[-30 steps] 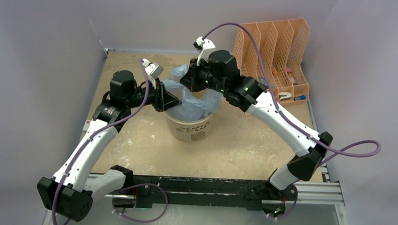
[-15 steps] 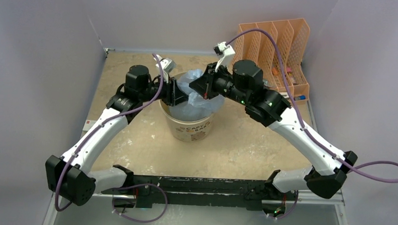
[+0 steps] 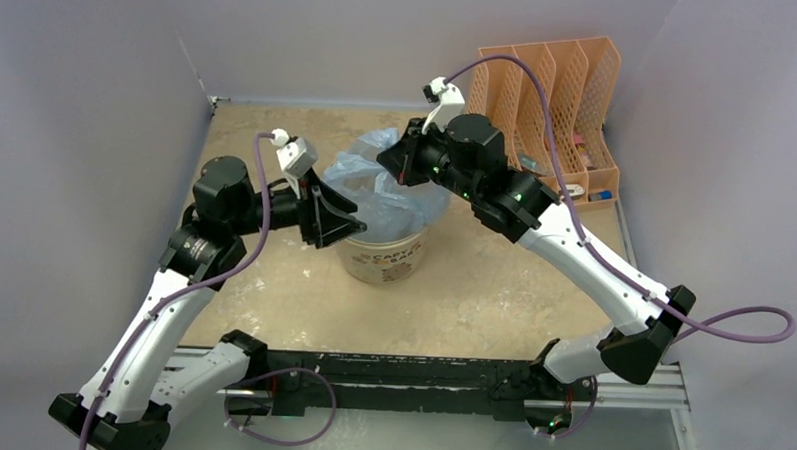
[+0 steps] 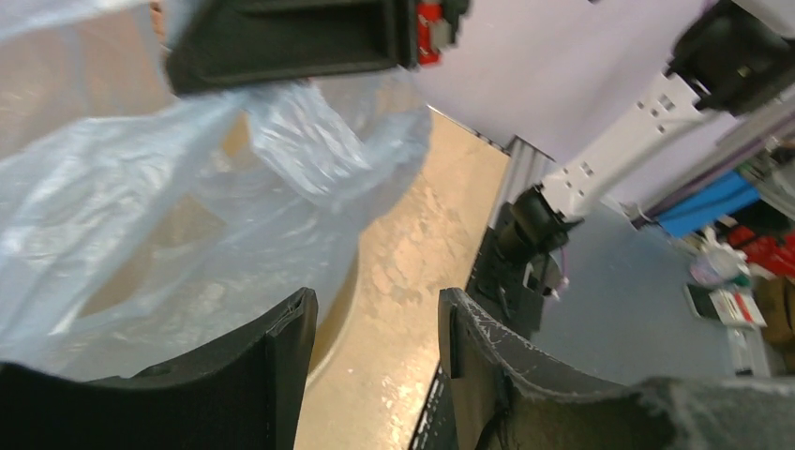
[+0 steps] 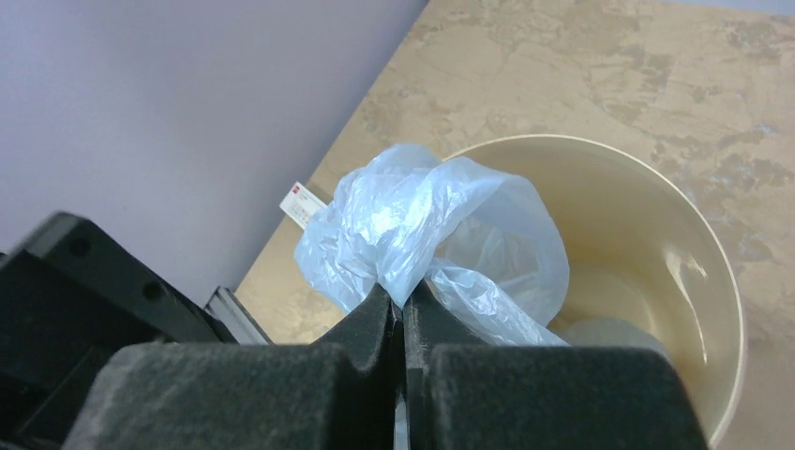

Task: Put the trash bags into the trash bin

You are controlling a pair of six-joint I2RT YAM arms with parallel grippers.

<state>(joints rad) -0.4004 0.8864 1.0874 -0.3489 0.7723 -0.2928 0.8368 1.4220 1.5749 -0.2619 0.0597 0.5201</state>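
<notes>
Half done: right fingers [image 5: 366, 328] pinch the trash bag [image 5: 441, 216], partly inside the trash bin [image 5: 675, 244] below; left fingers [image 4: 272, 375] hang released.

Soft even light; nearby trash bag [image 4: 112, 216] blurred in the left wrist view.

The bag [image 5: 441, 225] pinched in the matt black fingers [image 5: 367, 328] of the right gripper [image 5: 403, 319] is thin, crinkly, glossy plastic; the bin [image 5: 698, 253] beneath is smooth cream plastic.
</notes>
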